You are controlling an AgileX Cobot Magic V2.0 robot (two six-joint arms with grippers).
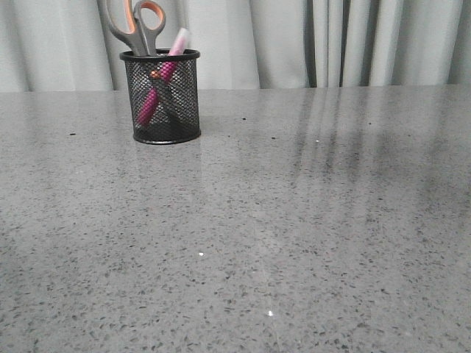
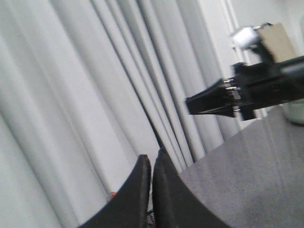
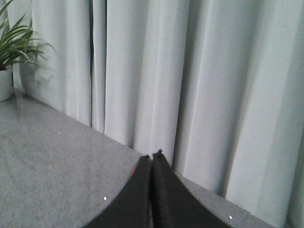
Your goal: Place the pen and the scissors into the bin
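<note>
The black wire-mesh bin (image 1: 160,97) stands at the far left of the grey table. The scissors (image 1: 136,23) stand in it, handles up above the rim. The pink pen (image 1: 163,75) leans inside it, its pale cap end sticking out beside the handles. Neither gripper shows in the front view. My left gripper (image 2: 152,159) is shut and empty, raised and facing the curtain. A little mesh and an orange spot show just behind its fingers. My right gripper (image 3: 152,155) is shut and empty, above the table near the curtain. The right arm (image 2: 247,92) shows in the left wrist view.
A pale curtain (image 1: 294,40) hangs behind the table's far edge. A potted plant (image 3: 12,52) in a white pot stands on the table by the curtain, in the right wrist view. The speckled grey tabletop (image 1: 280,235) stretches wide in front of the bin.
</note>
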